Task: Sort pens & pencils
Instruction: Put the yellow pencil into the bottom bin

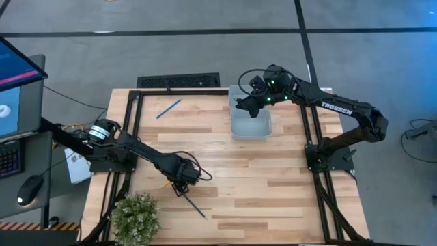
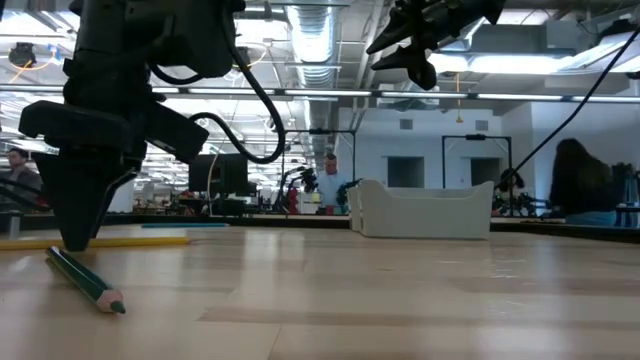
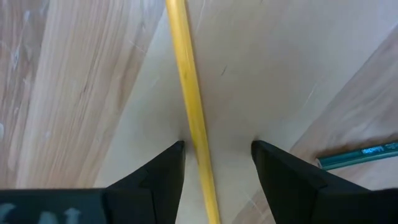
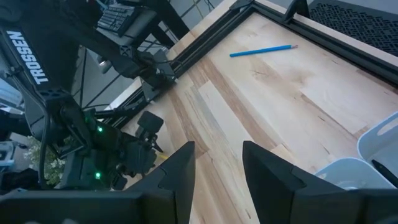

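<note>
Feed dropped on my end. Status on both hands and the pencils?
Left hand down at table, open, straddling yellow pencil. Right hand open, empty, above white bin. Blue pencil lies untouched. Green pencil lies beside left hand.

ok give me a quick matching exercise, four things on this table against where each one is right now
Things:
1. yellow pencil
2. light blue pencil
3. white bin
4. small green plant

Places:
A. at the table's near left corner
B. under the right claw, at the far edge
C. lying between the open fingers of the left claw
D. alone on the far left part of the table

Pairs: 1-C, 2-D, 3-B, 4-A
</note>
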You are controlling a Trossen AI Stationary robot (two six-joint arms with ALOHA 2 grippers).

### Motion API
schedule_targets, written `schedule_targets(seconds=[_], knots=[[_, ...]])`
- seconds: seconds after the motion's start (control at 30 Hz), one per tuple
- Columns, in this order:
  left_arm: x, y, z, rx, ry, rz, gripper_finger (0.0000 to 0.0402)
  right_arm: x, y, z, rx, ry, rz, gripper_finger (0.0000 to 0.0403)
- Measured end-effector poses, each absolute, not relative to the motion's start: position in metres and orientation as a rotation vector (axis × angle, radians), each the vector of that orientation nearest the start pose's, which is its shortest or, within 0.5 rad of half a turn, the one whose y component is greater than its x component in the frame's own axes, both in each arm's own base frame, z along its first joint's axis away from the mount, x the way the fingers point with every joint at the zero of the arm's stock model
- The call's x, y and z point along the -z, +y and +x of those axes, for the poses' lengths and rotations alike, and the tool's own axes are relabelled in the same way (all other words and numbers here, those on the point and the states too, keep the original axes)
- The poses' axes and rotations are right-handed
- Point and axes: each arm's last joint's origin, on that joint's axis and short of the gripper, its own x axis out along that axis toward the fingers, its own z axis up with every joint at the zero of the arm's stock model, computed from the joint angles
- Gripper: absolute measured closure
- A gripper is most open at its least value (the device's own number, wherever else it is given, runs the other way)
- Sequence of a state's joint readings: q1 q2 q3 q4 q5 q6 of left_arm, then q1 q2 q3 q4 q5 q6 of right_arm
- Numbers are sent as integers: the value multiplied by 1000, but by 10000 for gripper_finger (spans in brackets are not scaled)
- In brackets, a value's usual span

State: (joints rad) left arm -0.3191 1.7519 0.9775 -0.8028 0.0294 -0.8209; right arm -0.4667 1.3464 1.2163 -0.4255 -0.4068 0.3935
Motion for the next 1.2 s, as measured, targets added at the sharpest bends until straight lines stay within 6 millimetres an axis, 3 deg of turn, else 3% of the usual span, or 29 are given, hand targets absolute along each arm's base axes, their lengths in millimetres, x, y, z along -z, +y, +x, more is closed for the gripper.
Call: schedule_targets(seconds=[0.27, 0.97, 1.2], knots=[[-138, -90, 271, -373, 1540, -425, 236, -339, -121, 266, 158, 489, 620, 250], [-138, -90, 274, -376, 1501, -382, 389, -339, -121, 266, 156, 490, 613, 250], [-138, -90, 274, -385, 1497, -373, 389, -339, -121, 266, 156, 491, 612, 248]])
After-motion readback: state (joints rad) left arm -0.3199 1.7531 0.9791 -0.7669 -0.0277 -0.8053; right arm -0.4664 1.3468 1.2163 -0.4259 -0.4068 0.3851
